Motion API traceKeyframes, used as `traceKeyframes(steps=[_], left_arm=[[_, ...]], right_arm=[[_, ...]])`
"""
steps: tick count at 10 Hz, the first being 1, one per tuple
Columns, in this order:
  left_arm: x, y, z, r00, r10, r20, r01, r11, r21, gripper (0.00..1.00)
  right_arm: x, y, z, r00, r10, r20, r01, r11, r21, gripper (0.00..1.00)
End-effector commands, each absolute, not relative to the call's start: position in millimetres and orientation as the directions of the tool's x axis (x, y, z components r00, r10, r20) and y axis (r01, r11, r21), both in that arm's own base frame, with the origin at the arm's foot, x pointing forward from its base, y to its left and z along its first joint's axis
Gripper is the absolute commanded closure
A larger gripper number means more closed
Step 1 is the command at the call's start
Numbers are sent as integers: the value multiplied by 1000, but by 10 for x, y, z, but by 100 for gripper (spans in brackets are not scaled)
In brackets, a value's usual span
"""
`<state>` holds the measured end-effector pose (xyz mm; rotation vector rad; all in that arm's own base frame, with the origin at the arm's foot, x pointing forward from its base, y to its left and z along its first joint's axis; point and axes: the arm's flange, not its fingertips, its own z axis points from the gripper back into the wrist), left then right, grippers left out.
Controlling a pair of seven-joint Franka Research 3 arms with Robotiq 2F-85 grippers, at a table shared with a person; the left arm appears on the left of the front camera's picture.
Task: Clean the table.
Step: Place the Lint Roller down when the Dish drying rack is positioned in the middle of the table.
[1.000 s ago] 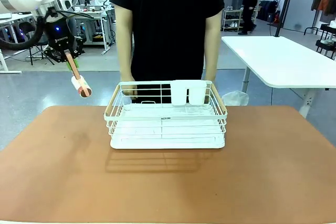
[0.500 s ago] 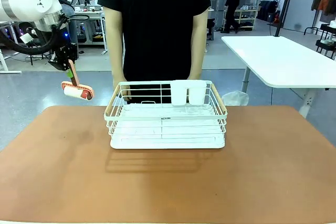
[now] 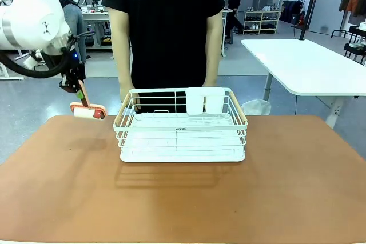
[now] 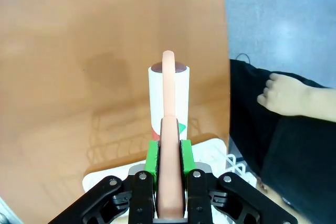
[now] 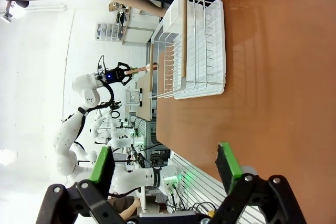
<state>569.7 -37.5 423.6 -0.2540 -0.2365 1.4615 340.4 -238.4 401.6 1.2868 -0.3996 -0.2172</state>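
A white lint roller with a peach handle is clamped in the left gripper, above the terracotta bench's far-left corner; the right gripper's fingers stand apart.

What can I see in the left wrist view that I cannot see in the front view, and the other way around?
The left wrist view alone gives the grip up close: the green pads of the left gripper pressed on both sides of the lint roller's handle, and the roller's white paper from above.

The front view alone gives the height: the lint roller hangs above the far left edge of the table, beside the dish rack. It also shows a white table farther off.

Both show the roller, the table, part of the rack and the person.
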Motion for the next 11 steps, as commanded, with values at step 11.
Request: traceKeyframes(steps=[11], left_arm=[[5634,-323,3516,-48,998,-42,-940,-59,-336,79]], right_arm=[[3384,-2356,4029,908,-380,179,-79,264,961,0]])
